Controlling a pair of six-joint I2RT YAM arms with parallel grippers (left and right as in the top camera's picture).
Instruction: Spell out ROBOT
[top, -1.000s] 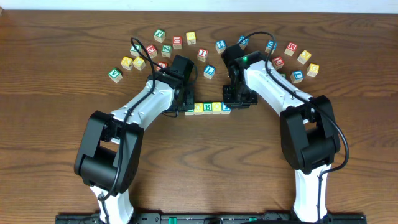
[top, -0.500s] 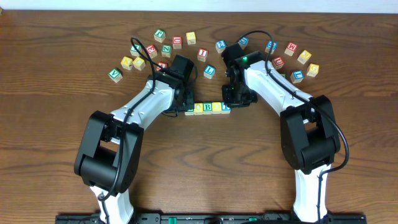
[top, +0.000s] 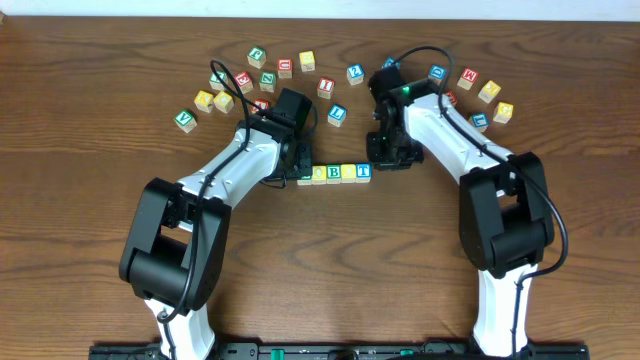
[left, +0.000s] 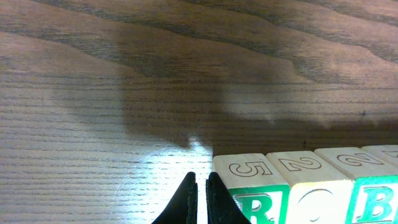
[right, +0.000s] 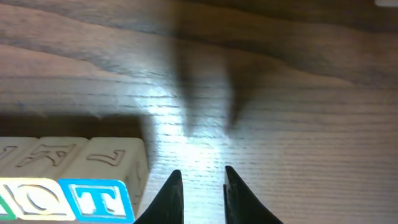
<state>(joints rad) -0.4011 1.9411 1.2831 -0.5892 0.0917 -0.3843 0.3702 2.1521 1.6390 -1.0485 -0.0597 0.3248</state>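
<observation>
Right gripper (right: 203, 177): shifting rightward, clear of the row of blocks (top: 335, 172); fingers narrowly parted, gripping nothing; T block (right: 102, 196) lying just to its left. Row running left-right across mid table (top: 80, 200), letters facing the robot. Left gripper (left: 201, 180): fingers pressed together, sitting beside R block (left: 258, 202).

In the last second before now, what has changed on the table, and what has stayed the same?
The right gripper moved away from the right end of the row of blocks, toward the robot's right. This uncovered the T block, which now stands free beside the open fingers. The left gripper, the row itself and the loose blocks stayed in place.
</observation>
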